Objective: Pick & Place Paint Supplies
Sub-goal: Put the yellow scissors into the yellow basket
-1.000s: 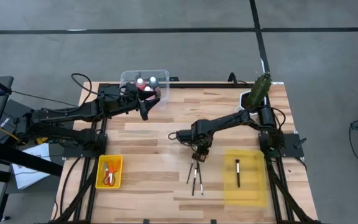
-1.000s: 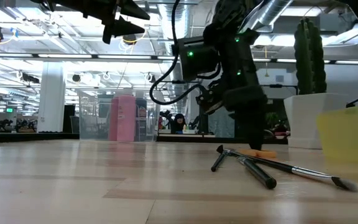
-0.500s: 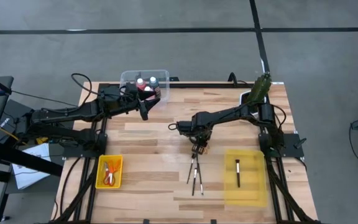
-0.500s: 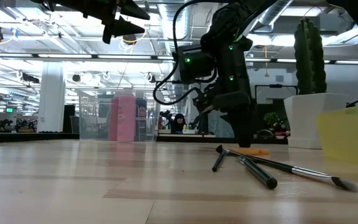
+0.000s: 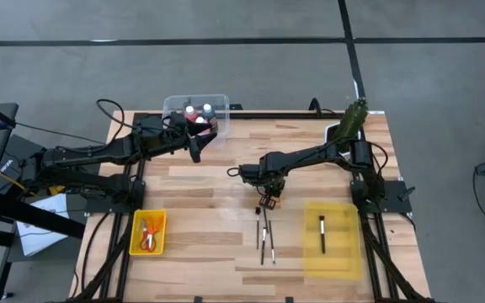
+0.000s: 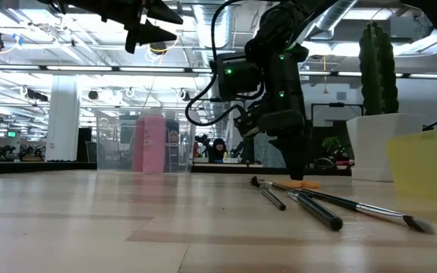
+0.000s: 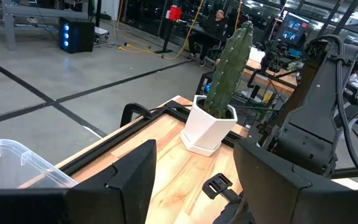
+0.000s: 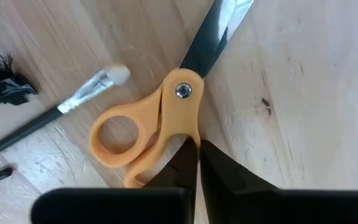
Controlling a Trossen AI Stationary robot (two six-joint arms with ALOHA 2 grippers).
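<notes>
Grey concrete floor (image 5: 226, 67) crossed by dark lines — ceiling strip lights (image 6: 67, 34) glow over the room.

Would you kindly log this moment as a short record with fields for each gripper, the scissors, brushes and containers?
right gripper: down at the table, fingers shut on the orange-handled scissors
left gripper: raised beside the clear bin, open, holding nothing
loose brushes: on the wood just below the right gripper in the high view
yellow tray: holds one brush
small yellow bin: holds red-handled scissors
</notes>
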